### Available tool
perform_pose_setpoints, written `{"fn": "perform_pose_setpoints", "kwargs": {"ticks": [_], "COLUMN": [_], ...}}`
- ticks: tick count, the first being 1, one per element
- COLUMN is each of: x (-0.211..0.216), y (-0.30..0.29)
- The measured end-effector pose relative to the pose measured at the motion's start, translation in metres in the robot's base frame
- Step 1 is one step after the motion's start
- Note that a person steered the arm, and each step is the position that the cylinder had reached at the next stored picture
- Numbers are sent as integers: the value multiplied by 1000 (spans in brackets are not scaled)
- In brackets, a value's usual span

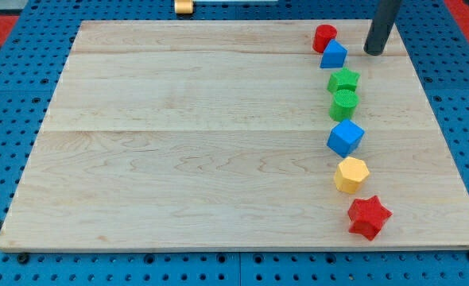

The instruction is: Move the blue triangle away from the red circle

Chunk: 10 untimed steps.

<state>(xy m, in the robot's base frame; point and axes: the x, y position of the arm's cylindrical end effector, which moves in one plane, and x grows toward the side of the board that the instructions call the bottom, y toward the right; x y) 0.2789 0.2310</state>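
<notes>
The blue triangle (334, 54) lies near the view's top right on the wooden board (179, 143). It touches the red circle (324, 36), which sits just above and to its left. My tip (374, 51) rests on the board to the right of the blue triangle, a short gap apart from it. The dark rod rises out of the view's top.
Below the blue triangle a column of blocks runs down the right side: a green star (344, 79), a green cylinder (343, 103), a blue cube (346, 137), a yellow hexagon (350, 174), a red star (369, 216). A small tan object (184, 7) lies beyond the board's top edge.
</notes>
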Motion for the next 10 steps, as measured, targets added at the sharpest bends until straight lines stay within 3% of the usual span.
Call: {"fn": "perform_pose_setpoints", "kwargs": {"ticks": [4,7,10], "x": [4,4,43], "y": [-14,-140,-141]}}
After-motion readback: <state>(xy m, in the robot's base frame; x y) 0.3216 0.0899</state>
